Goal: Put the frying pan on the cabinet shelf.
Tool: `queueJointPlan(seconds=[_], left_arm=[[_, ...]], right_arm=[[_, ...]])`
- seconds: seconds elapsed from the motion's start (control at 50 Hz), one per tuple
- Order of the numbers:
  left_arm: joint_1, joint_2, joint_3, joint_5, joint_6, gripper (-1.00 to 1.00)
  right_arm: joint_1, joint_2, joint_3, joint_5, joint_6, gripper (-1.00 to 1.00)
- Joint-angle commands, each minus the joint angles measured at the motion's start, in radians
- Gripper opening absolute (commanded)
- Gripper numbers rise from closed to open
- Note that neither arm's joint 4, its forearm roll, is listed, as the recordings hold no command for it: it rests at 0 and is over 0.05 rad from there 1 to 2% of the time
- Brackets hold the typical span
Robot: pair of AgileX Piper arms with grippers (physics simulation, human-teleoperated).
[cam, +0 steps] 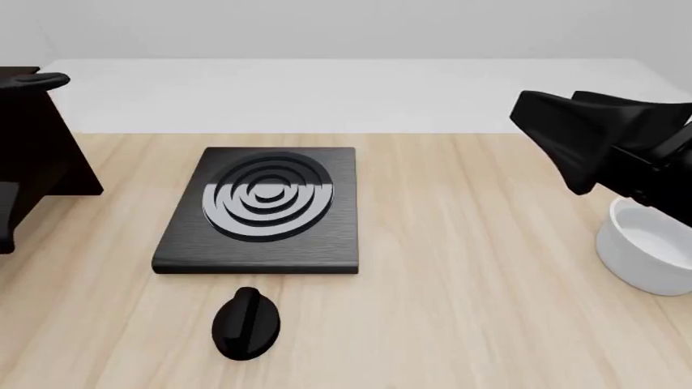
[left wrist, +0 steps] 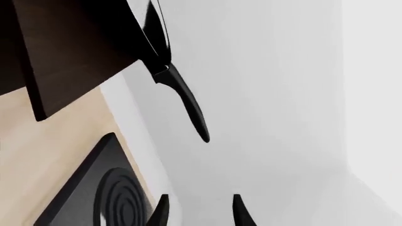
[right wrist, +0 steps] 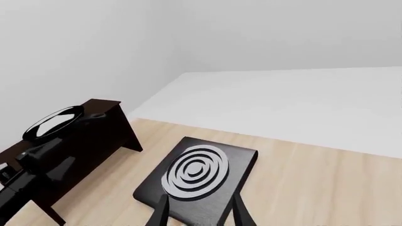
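The frying pan [right wrist: 53, 121] lies on the flat top of the dark cabinet shelf [right wrist: 94, 136] at the table's left. Its rim shines. Its long black handle [left wrist: 186, 102] sticks out past the cabinet edge [left wrist: 69, 56], and the handle's end shows in the front view [cam: 39, 80]. My left gripper [left wrist: 199, 213] is open and empty, with its fingertips apart from the handle. My right gripper [right wrist: 201, 214] is open and empty, high over the table's right side and facing the stove plate. The right gripper's fingers are hidden in the front view.
A black square stove plate [cam: 265, 209] with rings lies mid-table, with a black knob [cam: 246, 322] in front of it. A white bowl [cam: 649, 253] stands at the right, under the right arm [cam: 600, 142]. The left arm [right wrist: 25, 176] is beside the cabinet.
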Motion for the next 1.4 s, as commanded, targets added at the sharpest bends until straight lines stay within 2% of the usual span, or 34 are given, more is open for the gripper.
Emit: queueJointPlan(seconds=[0.02,0.08,0.14,0.28,0.38,0.42,0.48,0.62,0.68,0.8,0.9,0.98,1.0,1.06,1.1,1.14,1.22,1.3,1.36,1.4], left_arm=[[-0.057,-0.144,0.001,0.156,0.047,1.00],[-0.079,-0.162,-0.011,0.209,0.091,1.00],[-0.089,-0.180,0.005,0.211,0.093,1.00],[-0.125,-0.248,-0.011,0.304,0.151,1.00],[-0.148,-0.258,-0.003,0.310,0.143,1.00],[-0.138,-0.242,-0.039,0.335,0.196,1.00],[-0.164,-0.233,-0.063,0.361,0.244,1.00],[-0.158,-0.243,-0.129,0.421,0.346,1.00],[-0.166,-0.231,-0.184,0.483,0.443,1.00],[-0.173,-0.222,-0.202,0.512,0.493,1.00],[-0.180,-0.225,-0.247,0.559,0.589,1.00],[-0.196,-0.234,-0.245,0.573,0.595,1.00],[-0.191,-0.228,-0.261,0.588,0.636,1.00],[-0.189,-0.233,-0.270,0.602,0.671,1.00],[-0.172,-0.223,-0.286,0.613,0.729,1.00],[-0.178,-0.227,-0.279,0.614,0.723,1.00],[-0.186,-0.218,-0.308,0.642,0.844,1.00],[-0.200,-0.216,-0.316,0.659,0.881,1.00],[-0.214,-0.218,-0.331,0.683,0.950,1.00],[-0.220,-0.221,-0.333,0.690,0.968,1.00]], right_arm=[[-0.008,-0.017,-0.008,0.022,0.000,1.00],[-0.012,-0.023,-0.006,0.026,-0.001,1.00],[-0.016,-0.029,-0.001,0.027,0.001,1.00],[-0.024,-0.047,0.010,0.030,0.007,1.00],[-0.026,-0.055,0.023,0.023,0.013,1.00],[-0.030,-0.057,0.029,0.022,0.014,1.00],[-0.031,-0.063,0.031,0.023,0.019,1.00],[-0.039,-0.078,0.045,0.022,0.027,1.00],[-0.042,-0.080,0.058,0.014,0.025,1.00],[-0.048,-0.083,0.066,0.016,0.016,1.00],[-0.059,-0.092,0.057,0.035,-0.006,1.00],[-0.068,-0.102,0.046,0.049,-0.007,1.00],[-0.071,-0.105,0.044,0.053,-0.009,1.00],[-0.075,-0.110,0.038,0.061,-0.011,1.00],[-0.075,-0.114,0.036,0.064,-0.011,1.00],[-0.077,-0.118,0.036,0.066,-0.010,1.00],[-0.079,-0.122,0.034,0.071,-0.010,1.00],[-0.083,-0.126,0.032,0.075,-0.010,1.00],[-0.084,-0.129,0.029,0.080,-0.010,1.00],[-0.086,-0.131,0.027,0.083,-0.011,1.00]])
